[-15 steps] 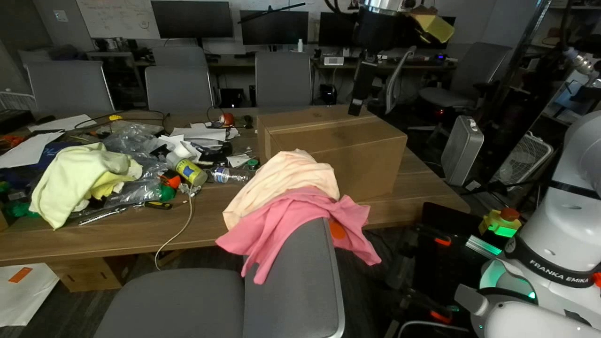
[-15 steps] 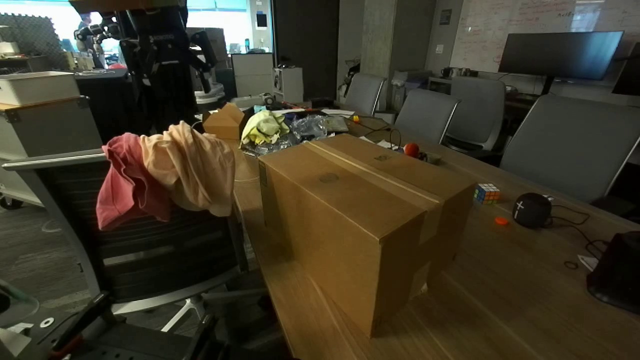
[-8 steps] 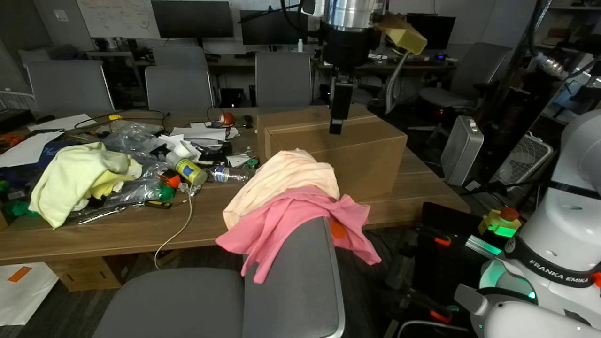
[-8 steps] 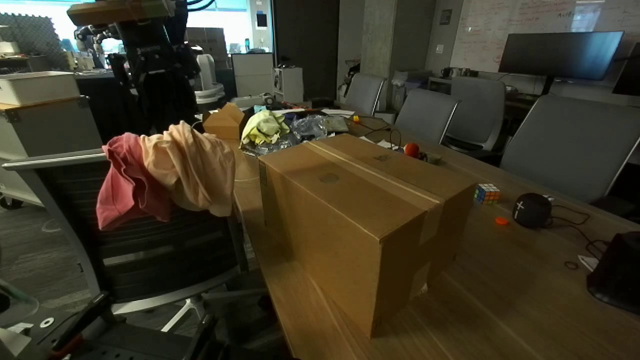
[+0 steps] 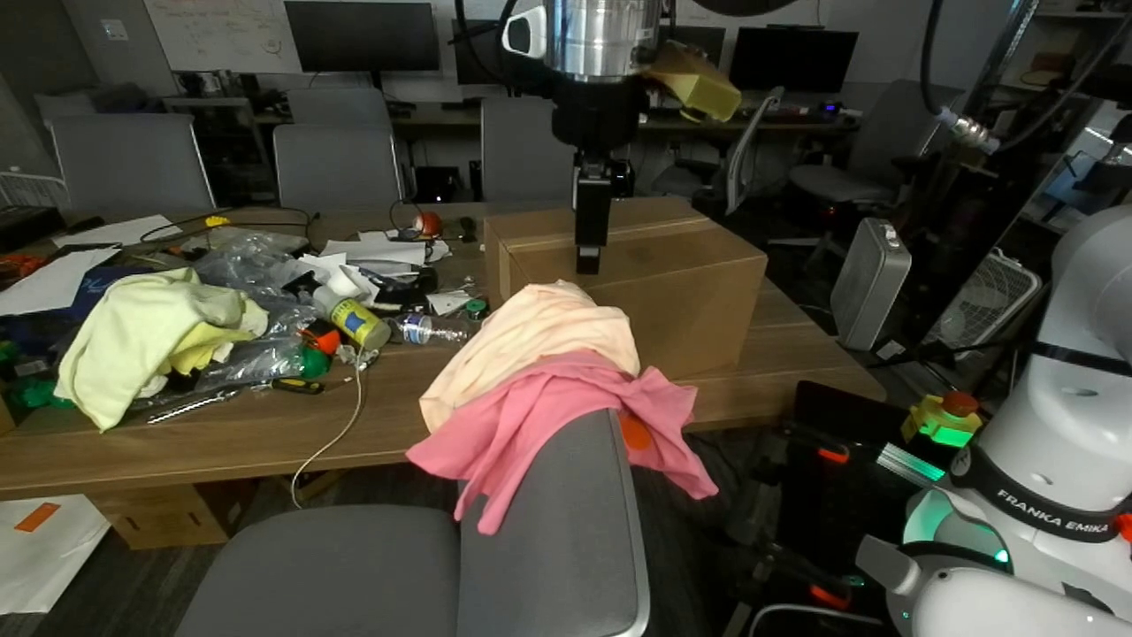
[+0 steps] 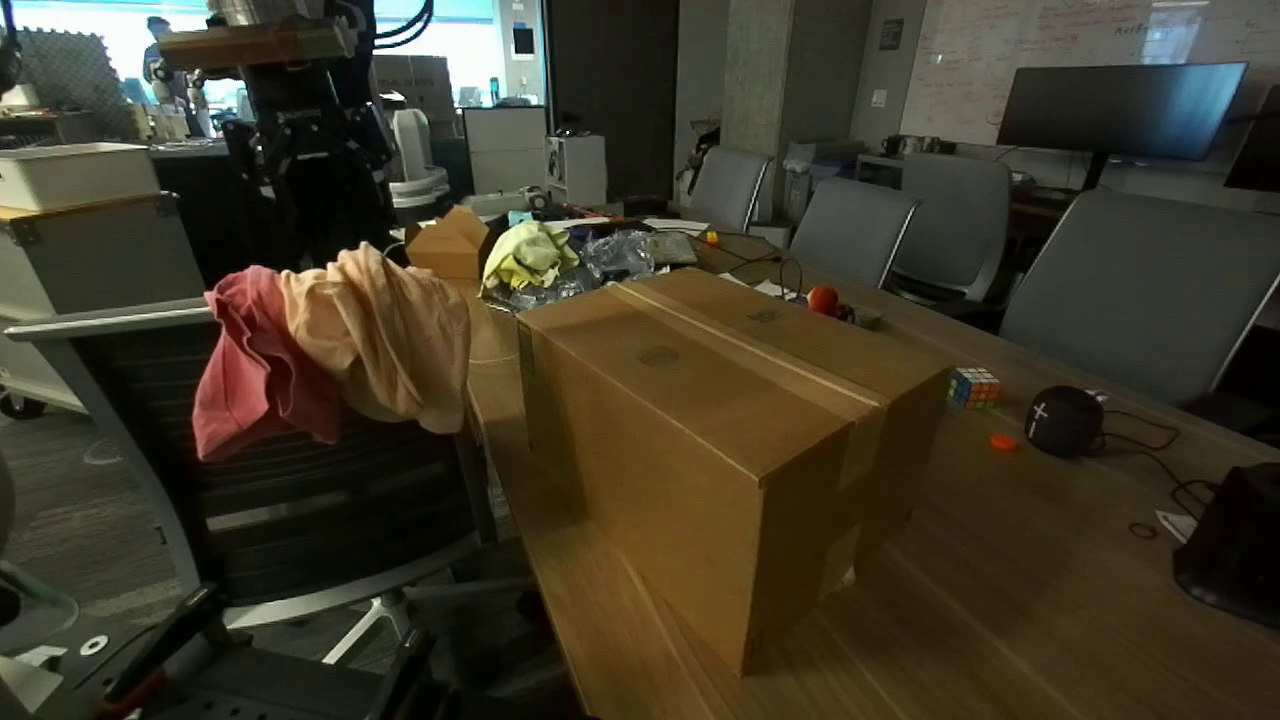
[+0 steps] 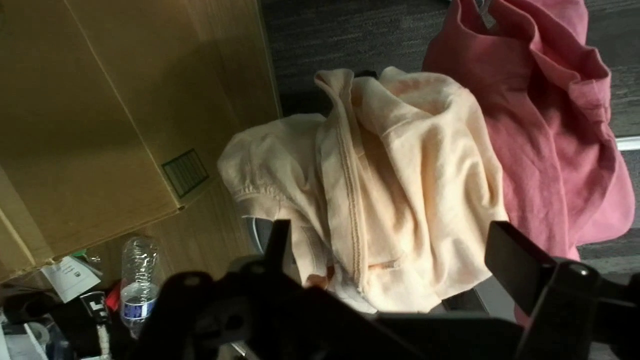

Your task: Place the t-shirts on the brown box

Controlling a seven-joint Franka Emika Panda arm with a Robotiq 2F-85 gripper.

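Should handle as light, soft and limp, best pinched at the seamed ridge (image 7: 337,175) of the crumpled peach cloth t-shirt (image 7: 425,185), slung in loose folds against a rumpled pink cloth t-shirt (image 7: 555,150) over the back of a grey fabric chair (image 5: 557,540), beneath a black two-fingered gripper (image 7: 390,232) with fingers (image 7: 520,265) spread, empty.
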